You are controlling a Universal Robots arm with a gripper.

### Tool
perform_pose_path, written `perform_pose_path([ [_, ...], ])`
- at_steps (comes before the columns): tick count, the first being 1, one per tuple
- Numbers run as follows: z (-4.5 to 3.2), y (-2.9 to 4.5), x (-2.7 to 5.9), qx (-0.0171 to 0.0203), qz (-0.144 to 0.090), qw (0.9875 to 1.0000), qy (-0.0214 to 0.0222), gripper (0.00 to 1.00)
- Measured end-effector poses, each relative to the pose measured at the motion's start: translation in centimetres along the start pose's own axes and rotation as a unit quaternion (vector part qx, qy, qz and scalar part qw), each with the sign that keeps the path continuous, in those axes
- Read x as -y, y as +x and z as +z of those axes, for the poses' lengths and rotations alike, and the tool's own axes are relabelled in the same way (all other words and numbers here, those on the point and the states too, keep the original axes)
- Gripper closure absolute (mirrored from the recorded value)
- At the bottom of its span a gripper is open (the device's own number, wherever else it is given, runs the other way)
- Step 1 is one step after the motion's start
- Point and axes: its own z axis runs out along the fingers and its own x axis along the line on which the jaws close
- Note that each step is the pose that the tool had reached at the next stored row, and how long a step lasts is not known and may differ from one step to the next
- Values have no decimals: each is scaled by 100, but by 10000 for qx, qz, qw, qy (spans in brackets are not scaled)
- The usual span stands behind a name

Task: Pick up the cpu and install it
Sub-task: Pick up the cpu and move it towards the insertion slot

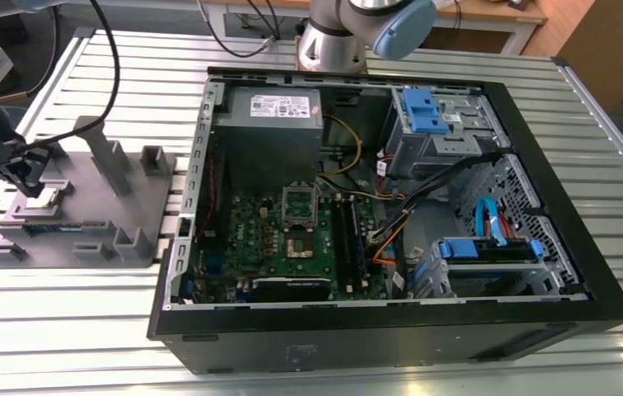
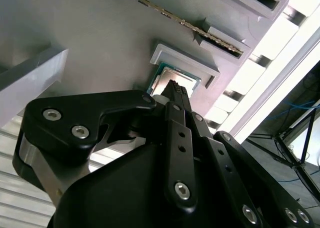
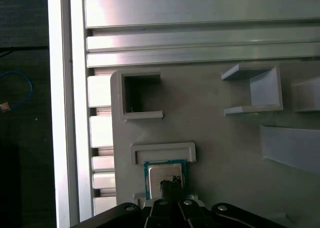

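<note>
Exterior view's left holds the start of the job: the gripper [image 1: 27,177] hangs low over the grey plastic fixture [image 1: 91,219], which lies on the slatted aluminium table [image 1: 58,330] just beside the open computer case [image 1: 399,326]. The cpu [image 1: 53,196] lies flat in a shallow framed recess of that fixture, right under the gripper, and a green memory stick [image 1: 53,229] stands in a slot nearby.

Both wrist views look down the gripper. In the first wrist view its fingertips [image 3: 170,184] are drawn close together, with nothing between them, and they sit over the middle of the cpu [image 3: 155,172]. Whether they touch its silvery top or hover just above it, I cannot tell. In the second wrist view the cpu [image 2: 175,75] shows the same, seated in its pocket beyond the narrow tips [image 2: 177,89].

Further to the exterior view's right, inside the case, the motherboard [image 1: 278,247] carries the silver socket frame [image 1: 300,200]. The socket below it looks dark and, as far as I can judge, holds no chip.

By my reading the task is at its very beginning: the chip is neither lifted nor gripped, and both the pick-up and the installation remain to be done.
</note>
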Motion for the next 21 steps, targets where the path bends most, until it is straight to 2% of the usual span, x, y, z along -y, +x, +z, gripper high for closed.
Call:
perform_pose_path([
  [2,0,0,0,0,0,10000,0,89],
  [6,0,0,0,0,0,10000,-1,65],
  [7,0,0,0,0,0,10000,-1,65],
  [9,0,0,0,0,0,10000,-1,53],
  [12,0,0,0,0,0,10000,-1,48],
  [13,0,0,0,0,0,10000,-2,42],
  [16,17,0,1,8,-1,10000,-4,42],
  [21,69,2,3,62,-70,10000,-11,42],
])
